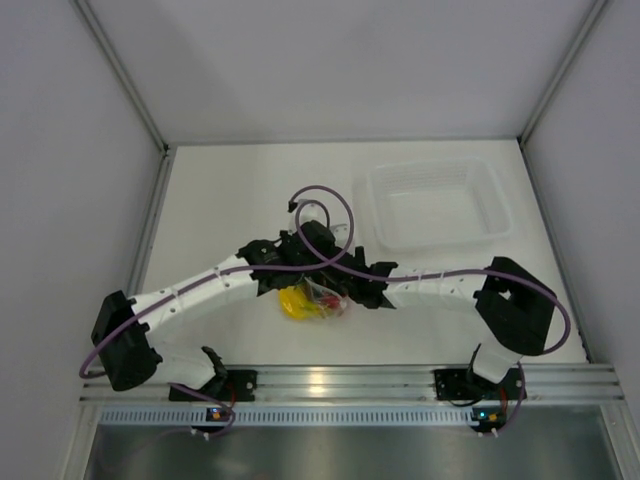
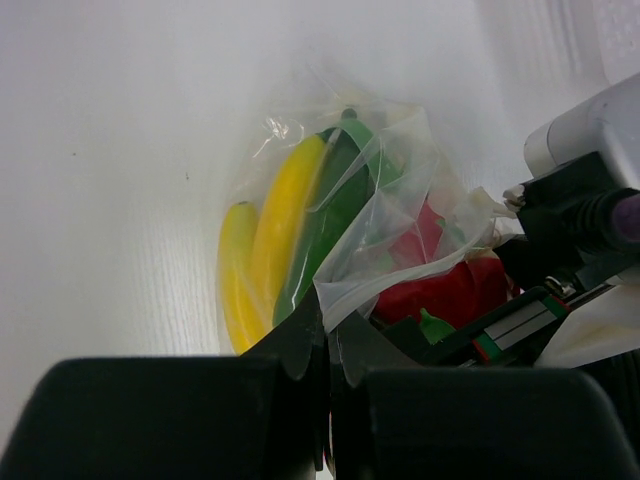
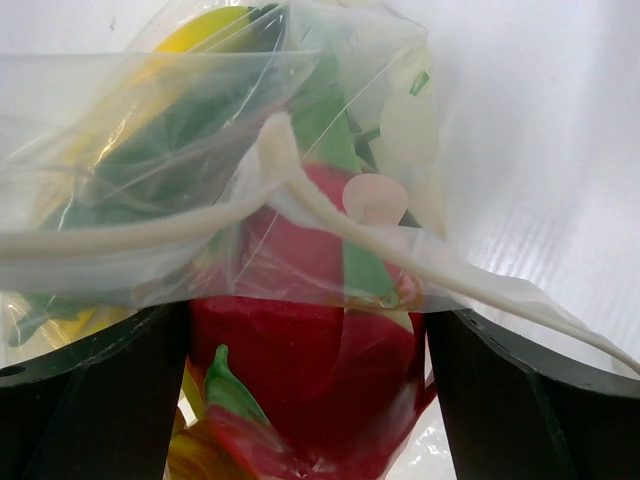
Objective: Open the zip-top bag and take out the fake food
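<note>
Left gripper (image 2: 325, 350): clamped on film edge of zip-top bag (image 2: 400, 200), near centre of table (image 1: 220, 200). Right gripper (image 3: 305, 400): jaws wide astride bag at red fruit (image 3: 300, 340); squeezing or merely flanking, cannot tell. Inside one bag: one yellow banana bunch (image 2: 265, 250), one red fruit, one green piece (image 2: 340, 200). Far right: one clear tray (image 1: 440, 210).

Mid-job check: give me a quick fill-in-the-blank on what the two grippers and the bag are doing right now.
1. The left gripper is ____ on a fold of the zip-top bag.
2. The right gripper stands with its jaws wide on either side of the ____ fruit.
3. Inside the bag, the yellow toy is a ____ bunch.
Missing words: shut; red; banana.
</note>
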Available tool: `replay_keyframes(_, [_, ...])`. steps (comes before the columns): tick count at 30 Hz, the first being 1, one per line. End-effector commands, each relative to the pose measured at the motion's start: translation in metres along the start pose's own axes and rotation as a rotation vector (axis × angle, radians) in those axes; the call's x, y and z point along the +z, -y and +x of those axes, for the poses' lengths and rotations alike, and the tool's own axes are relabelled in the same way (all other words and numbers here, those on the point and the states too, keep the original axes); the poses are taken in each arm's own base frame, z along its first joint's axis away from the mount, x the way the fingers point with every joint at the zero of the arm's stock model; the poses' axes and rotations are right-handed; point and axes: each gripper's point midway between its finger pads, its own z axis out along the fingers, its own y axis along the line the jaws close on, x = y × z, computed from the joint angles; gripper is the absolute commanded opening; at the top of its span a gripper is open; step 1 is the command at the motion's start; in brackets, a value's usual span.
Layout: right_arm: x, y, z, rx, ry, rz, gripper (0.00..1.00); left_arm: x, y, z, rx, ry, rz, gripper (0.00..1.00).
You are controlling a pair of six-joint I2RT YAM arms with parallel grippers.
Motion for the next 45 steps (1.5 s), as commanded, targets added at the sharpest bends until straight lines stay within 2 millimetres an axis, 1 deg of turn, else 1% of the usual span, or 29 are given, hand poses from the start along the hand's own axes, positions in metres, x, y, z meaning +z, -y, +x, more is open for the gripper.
replay_keyframes(1, [-0.035,-0.027,-0.01,-0.098,0.005,-0.119,0.0,-0.005,0.052,-0.027,-0.119,0.08,0.197,0.0])
replay_keyframes(5, [-0.045,-0.019,-0.024,-0.115,0.041,-0.092,0.0,-0.006,0.057,-0.026,-0.111,0.078,0.238,0.0])
replay_keyframes(7, [-0.045,-0.017,-0.028,-0.122,0.061,-0.083,0.0,-0.011,0.064,-0.026,-0.114,0.078,0.288,0.0])
replay_keyframes(9, [-0.044,-0.02,-0.031,-0.118,0.081,-0.102,0.0,-0.015,0.071,-0.028,-0.126,0.088,0.335,0.0])
replay_keyframes(12, [-0.041,-0.023,-0.028,-0.089,0.078,-0.116,0.0,-0.022,0.072,-0.037,-0.161,0.107,0.349,0.0])
replay_keyframes(14, [-0.044,-0.03,-0.033,-0.044,0.1,-0.147,0.0,-0.024,0.07,-0.044,-0.181,0.131,0.336,0.0])
replay_keyframes(15, [-0.045,-0.03,-0.033,-0.033,0.103,-0.152,0.0,-0.024,0.069,-0.046,-0.179,0.136,0.332,0.0])
replay_keyframes(16, [-0.05,-0.03,-0.037,-0.015,0.115,-0.157,0.0,-0.025,0.07,-0.048,-0.175,0.14,0.334,0.0])
replay_keyframes(18, [-0.055,-0.028,-0.05,0.006,0.143,-0.13,0.0,-0.024,0.074,-0.047,-0.166,0.129,0.345,0.0])
replay_keyframes(20, [-0.06,-0.02,-0.056,0.02,0.146,-0.092,0.0,-0.022,0.076,-0.044,-0.174,0.118,0.347,0.0])
replay_keyframes(21, [-0.063,-0.02,-0.065,0.045,0.16,-0.085,0.0,-0.022,0.075,-0.044,-0.178,0.118,0.348,0.0])
replay_keyframes(22, [-0.065,-0.014,-0.071,0.066,0.167,-0.072,0.0,-0.021,0.076,-0.043,-0.18,0.117,0.35,0.0])
replay_keyframes(23, [-0.065,-0.007,-0.074,0.077,0.165,-0.048,0.0,-0.021,0.075,-0.041,-0.186,0.115,0.349,0.0])
replay_keyframes(24, [-0.065,-0.004,-0.076,0.097,0.166,-0.046,0.0,-0.022,0.074,-0.04,-0.189,0.118,0.352,0.0])
replay_keyframes(25, [-0.066,0.003,-0.084,0.124,0.177,-0.04,0.0,-0.022,0.074,-0.04,-0.195,0.121,0.353,0.0])
replay_keyframes(26, [-0.066,0.007,-0.084,0.136,0.177,-0.04,0.0,-0.02,0.072,-0.036,-0.193,0.117,0.35,0.0])
replay_keyframes(29, [-0.073,0.003,-0.098,0.174,0.203,-0.091,0.0,-0.018,0.072,-0.034,-0.192,0.116,0.353,0.0])
replay_keyframes(32, [-0.081,-0.002,-0.111,0.197,0.226,-0.116,0.0,-0.018,0.079,-0.033,-0.193,0.115,0.384,0.0])
replay_keyframes(34, [-0.084,-0.001,-0.118,0.207,0.245,-0.109,0.0,-0.018,0.084,-0.029,-0.194,0.106,0.417,0.0])
replay_keyframes(35, [-0.086,-0.004,-0.124,0.21,0.255,-0.112,0.0,-0.02,0.086,-0.031,-0.203,0.119,0.431,0.0])
replay_keyframes(37, [-0.084,-0.003,-0.125,0.201,0.246,-0.099,0.0,-0.021,0.086,-0.031,-0.203,0.124,0.43,0.0])
replay_keyframes(38, [-0.086,-0.006,-0.129,0.201,0.251,-0.106,0.0,-0.022,0.086,-0.03,-0.197,0.126,0.429,0.0])
replay_keyframes(41, [-0.089,-0.004,-0.131,0.195,0.246,-0.106,0.0,-0.02,0.082,-0.028,-0.171,0.138,0.412,0.0])
replay_keyframes(42, [-0.093,-0.004,-0.134,0.194,0.246,-0.126,0.0,-0.02,0.081,-0.028,-0.166,0.141,0.409,0.0])
replay_keyframes(45, [-0.097,-0.001,-0.131,0.169,0.223,-0.143,0.0,-0.016,0.077,-0.023,-0.15,0.142,0.389,0.0])
